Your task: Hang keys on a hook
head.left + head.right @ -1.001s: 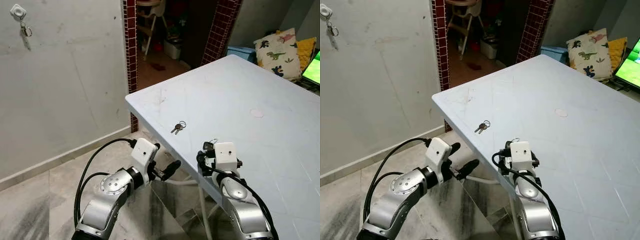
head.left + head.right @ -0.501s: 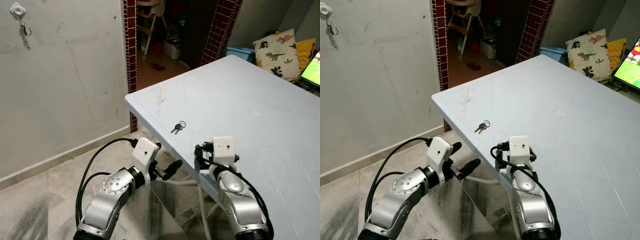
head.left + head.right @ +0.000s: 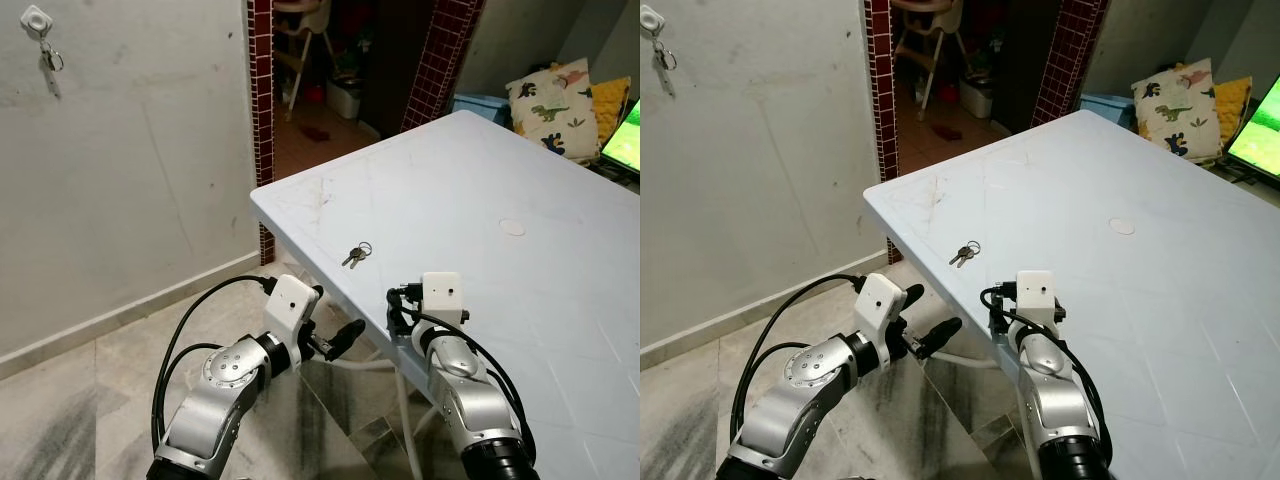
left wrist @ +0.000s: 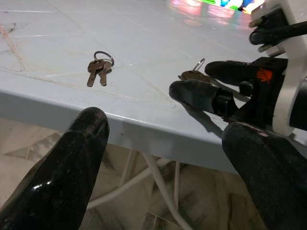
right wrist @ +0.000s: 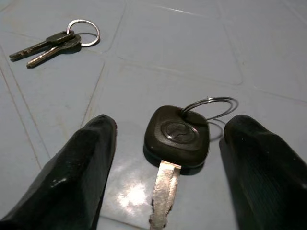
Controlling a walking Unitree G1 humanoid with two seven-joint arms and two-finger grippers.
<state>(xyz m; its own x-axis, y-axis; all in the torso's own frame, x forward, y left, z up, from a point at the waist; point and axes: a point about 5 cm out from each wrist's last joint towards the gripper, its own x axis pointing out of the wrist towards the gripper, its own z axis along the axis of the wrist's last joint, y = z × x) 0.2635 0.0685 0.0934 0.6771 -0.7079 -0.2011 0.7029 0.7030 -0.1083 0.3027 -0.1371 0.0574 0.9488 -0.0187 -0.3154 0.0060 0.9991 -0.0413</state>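
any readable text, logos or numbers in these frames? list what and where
No readable words or numbers anywhere.
Car key: an embossed round emblem on its black head, too faint to identify.
Right hand: a small orange mark on its black body, too blurred to read.
Screen at the far right edge: bright green picture, no legible text.
Dinosaur pillow: printed dinosaur figures only, no lettering.
Two small keys on a ring: no stamp legible.

We see a smooth, faintly glossy plastic table (image 5: pixel 192 28), scuffed in places. The car key (image 5: pixel 176 139) has a matt black plastic head and a shiny metal blade and ring. The keys (image 5: pixel 53 42) look dull metal. Both grippers' fingers (image 4: pixel 72 163) are glossy black.
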